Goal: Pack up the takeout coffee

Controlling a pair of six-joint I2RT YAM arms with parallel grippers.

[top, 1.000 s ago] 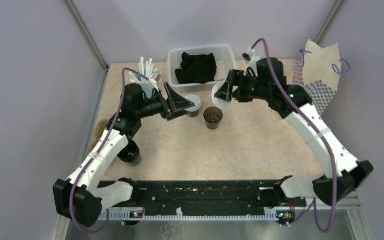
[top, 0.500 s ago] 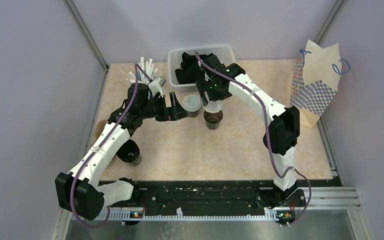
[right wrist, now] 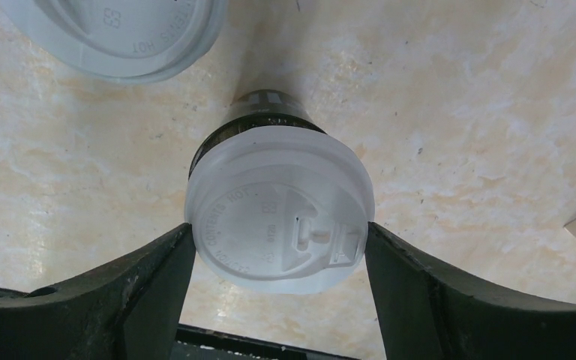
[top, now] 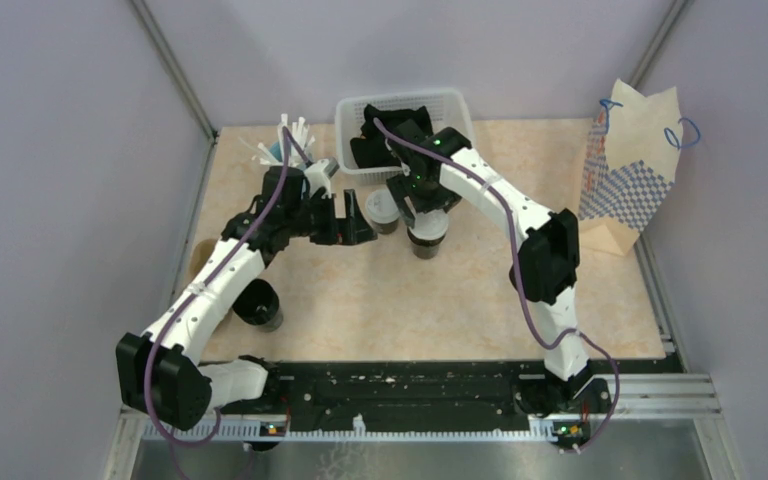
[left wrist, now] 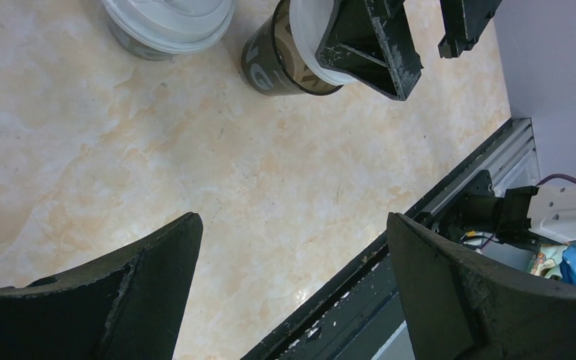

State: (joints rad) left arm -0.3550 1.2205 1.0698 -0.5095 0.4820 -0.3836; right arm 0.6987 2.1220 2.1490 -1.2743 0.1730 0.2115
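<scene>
While the right gripper (right wrist: 279,241) clamps the white lid (right wrist: 270,199) by its rim, the dark paper cup (right wrist: 261,112) stands under it, just in front of the basket (top: 400,96) | lid seating possibly incomplete | cup light, thin-walled, crushable: grip mid-wall gently, upright | left gripper (left wrist: 292,225) jaws apart, empty

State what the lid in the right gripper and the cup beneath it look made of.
Lid: likely thin moulded plastic, matte white; embossed lettering and a sip tab show. Cup: probably paper, dark printed wall with pale lettering; less certain.
</scene>
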